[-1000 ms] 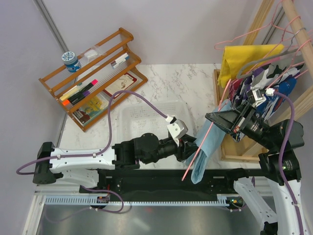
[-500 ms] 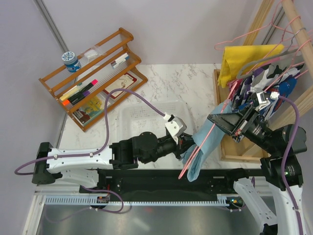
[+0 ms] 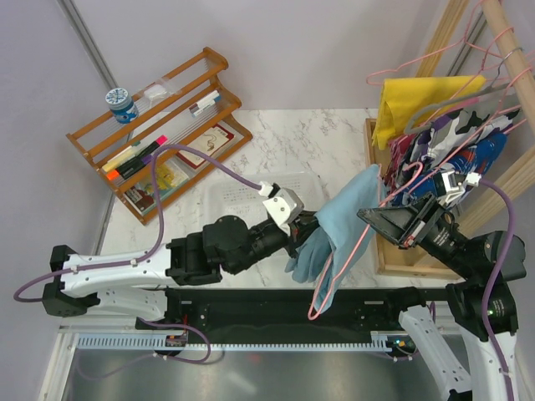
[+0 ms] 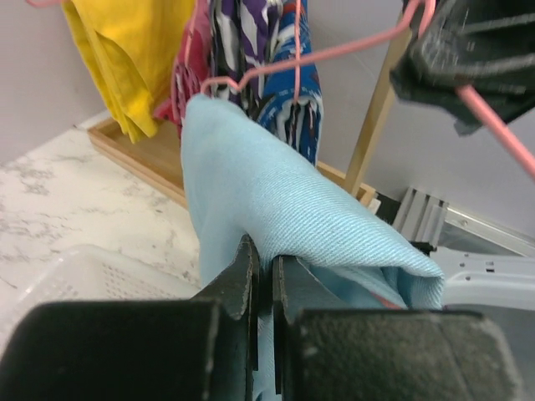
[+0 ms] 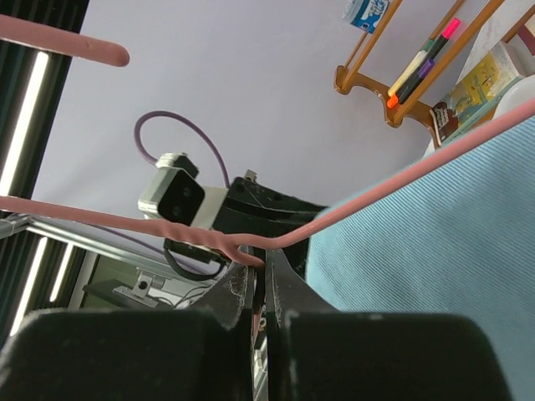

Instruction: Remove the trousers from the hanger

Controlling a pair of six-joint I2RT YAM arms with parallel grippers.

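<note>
The light sky-blue trousers (image 3: 338, 225) hang bunched over the thin pink hanger (image 3: 334, 288), held in the air between both arms near the table's front right. My left gripper (image 3: 303, 236) is shut on a fold of the trousers (image 4: 276, 192); in the left wrist view its jaws (image 4: 262, 251) pinch the cloth. My right gripper (image 3: 374, 219) is shut on the hanger's twisted neck (image 5: 242, 251), its jaws (image 5: 261, 263) closed on the wire. One hanger arm (image 5: 393, 180) runs along the edge of the trousers (image 5: 443, 242). The hanger's hook (image 4: 334, 54) shows above the cloth.
A clear plastic tray (image 3: 234, 196) lies under the left arm. A wooden rack (image 3: 150, 125) with pens stands at the back left. At the right, a wooden clothes stand (image 3: 380, 251) carries a yellow cloth (image 3: 418, 100), patterned clothes (image 3: 451, 150) and more pink hangers (image 3: 435, 54).
My left gripper has pulled the trousers left and away from the front edge, spreading them along the hanger. My right gripper has dropped slightly with the hanger, whose low end has swung nearer.
</note>
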